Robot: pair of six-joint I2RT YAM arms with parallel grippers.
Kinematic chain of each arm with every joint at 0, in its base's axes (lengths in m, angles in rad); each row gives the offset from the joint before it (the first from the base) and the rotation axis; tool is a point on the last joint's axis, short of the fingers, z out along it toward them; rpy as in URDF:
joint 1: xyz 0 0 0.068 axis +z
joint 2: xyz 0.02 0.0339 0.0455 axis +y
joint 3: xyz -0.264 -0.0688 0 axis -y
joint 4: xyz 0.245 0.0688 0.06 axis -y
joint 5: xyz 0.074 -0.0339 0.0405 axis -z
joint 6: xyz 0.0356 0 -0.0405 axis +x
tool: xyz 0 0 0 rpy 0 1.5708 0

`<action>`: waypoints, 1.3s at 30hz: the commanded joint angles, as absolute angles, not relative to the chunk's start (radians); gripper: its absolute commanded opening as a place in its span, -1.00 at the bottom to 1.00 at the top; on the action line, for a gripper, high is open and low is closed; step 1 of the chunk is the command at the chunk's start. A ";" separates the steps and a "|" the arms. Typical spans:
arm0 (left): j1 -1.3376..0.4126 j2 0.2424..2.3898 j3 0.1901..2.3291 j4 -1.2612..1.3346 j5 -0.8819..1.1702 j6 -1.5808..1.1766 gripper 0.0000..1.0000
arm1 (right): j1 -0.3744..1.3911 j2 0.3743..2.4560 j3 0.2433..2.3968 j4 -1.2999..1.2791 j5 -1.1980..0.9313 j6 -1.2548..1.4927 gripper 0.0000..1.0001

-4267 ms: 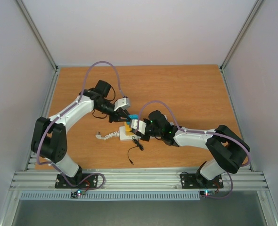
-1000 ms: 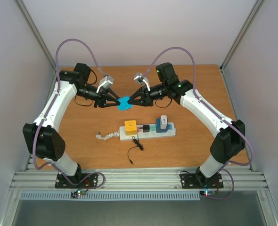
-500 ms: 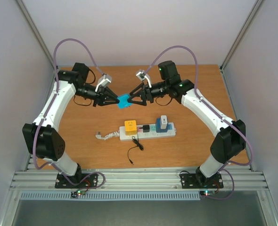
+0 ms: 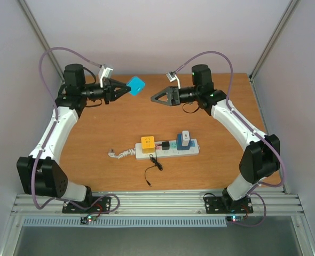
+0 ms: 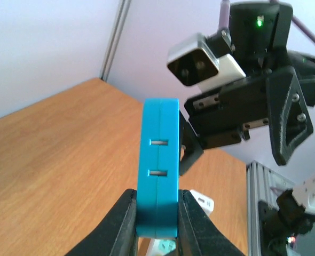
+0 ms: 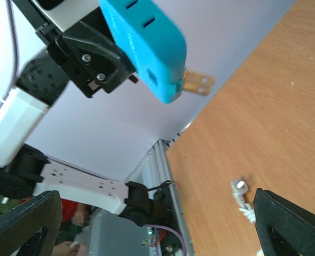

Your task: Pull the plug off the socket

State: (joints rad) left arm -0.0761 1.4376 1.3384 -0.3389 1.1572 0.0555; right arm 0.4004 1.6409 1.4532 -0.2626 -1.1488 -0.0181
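The plug [image 4: 136, 85] is a flat blue adapter held in the air over the back of the table, brass prongs [image 6: 197, 82] showing. My left gripper [image 4: 126, 89] is shut on it, its black fingers [image 5: 119, 224] pressing both flat sides of the plug [image 5: 157, 170]. My right gripper [image 4: 156, 97] hangs open a little to the right of the plug, apart from it, with nothing between its fingers [image 6: 26, 224]. The socket [image 4: 167, 149], a white power strip, lies on the table nearer the arms' bases.
A yellow plug [image 4: 148, 143], a small black plug [image 4: 165, 145] and a blue-and-white plug [image 4: 184, 140] sit in the strip. Its coiled white cord [image 4: 121, 153] trails left, and a thin black cable [image 4: 152, 172] lies in front. Grey walls close in the table.
Both grippers held the blue plug between them. The right one has opened and drawn back to the right; the left arm has carried the plug up and to the left.
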 commanded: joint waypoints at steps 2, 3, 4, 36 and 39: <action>-0.078 1.417 1.263 0.096 1.131 -0.304 -0.99 | 0.395 1.662 1.441 -0.071 -1.249 0.257 0.97; -0.081 1.415 1.243 0.138 1.129 -0.349 -0.99 | 0.394 1.668 1.439 -0.049 -1.254 0.283 0.97; -0.086 1.412 1.232 0.168 1.128 -0.377 -0.99 | 0.394 1.670 1.437 -0.023 -1.257 0.310 0.97; -0.223 1.373 1.185 0.033 1.060 -0.247 -0.99 | 0.396 1.696 1.423 0.408 -1.297 0.675 0.96; -0.225 1.380 1.187 0.012 1.054 -0.231 -0.99 | 0.396 1.698 1.427 0.431 -1.304 0.688 0.95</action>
State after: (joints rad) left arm -0.2222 1.3830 1.1801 0.0727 1.0729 -0.2787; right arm 0.3981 1.6932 1.4162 0.3256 -1.2728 0.6441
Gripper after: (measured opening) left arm 0.179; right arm 0.979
